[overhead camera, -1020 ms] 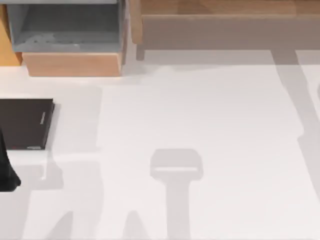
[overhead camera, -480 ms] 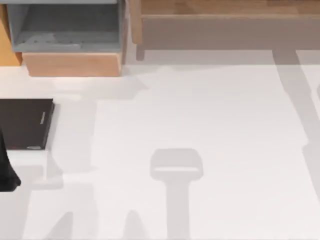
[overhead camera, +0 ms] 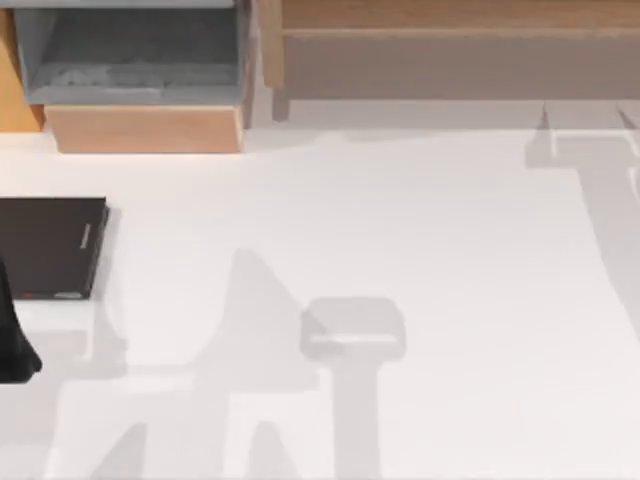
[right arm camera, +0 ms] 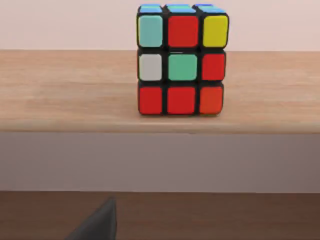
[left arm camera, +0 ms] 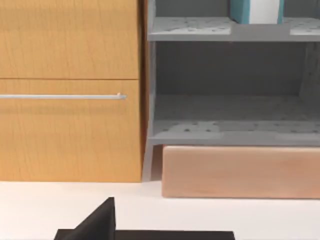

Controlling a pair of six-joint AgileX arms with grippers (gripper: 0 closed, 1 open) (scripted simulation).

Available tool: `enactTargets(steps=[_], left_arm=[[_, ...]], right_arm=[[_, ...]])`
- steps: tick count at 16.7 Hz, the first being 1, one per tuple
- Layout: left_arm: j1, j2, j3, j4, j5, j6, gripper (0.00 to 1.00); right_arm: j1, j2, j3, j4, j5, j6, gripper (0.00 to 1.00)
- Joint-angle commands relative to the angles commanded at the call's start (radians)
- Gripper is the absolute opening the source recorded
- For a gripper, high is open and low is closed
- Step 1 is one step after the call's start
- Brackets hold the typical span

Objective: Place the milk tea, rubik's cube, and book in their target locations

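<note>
The rubik's cube (right arm camera: 182, 60) stands on a light wooden shelf (right arm camera: 65, 95), straight ahead of my right gripper (right arm camera: 97, 225) and apart from it. A dark part of that gripper shows at the near edge of the right wrist view. The teal book (left arm camera: 255, 10), white page edges showing, stands upright on the upper grey shelf of the cabinet. My left gripper (left arm camera: 100, 220) hangs low in front of that cabinet, over a flat black slab (left arm camera: 150, 234). The milk tea is out of view.
A wooden cabinet with a drawer handle (left arm camera: 60, 96) and grey shelves (overhead camera: 130, 60) stands at the back left. A long wooden shelf (overhead camera: 450, 40) runs along the back right. The black slab (overhead camera: 50, 245) lies at the table's left edge, beside a black arm part (overhead camera: 15, 345).
Arm shadows on the white table have shifted: one slid from the left toward the front middle, another moved at the back right. The slab and furniture stay put.
</note>
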Motion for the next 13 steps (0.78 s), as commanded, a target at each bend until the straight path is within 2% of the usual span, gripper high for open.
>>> enactTargets(steps=[8, 13], left_arm=[[0.0, 0.0, 0.0, 0.0, 0.0, 0.0, 1.0], [0.0, 0.0, 0.0, 0.0, 0.0, 0.0, 1.0]], right_arm=[[-0.026, -0.757, -0.723, -0.056, -0.035, -0.012, 1.0], [-0.037, -1.067, -1.01, -0.063, -0.052, -0.01, 1.0]])
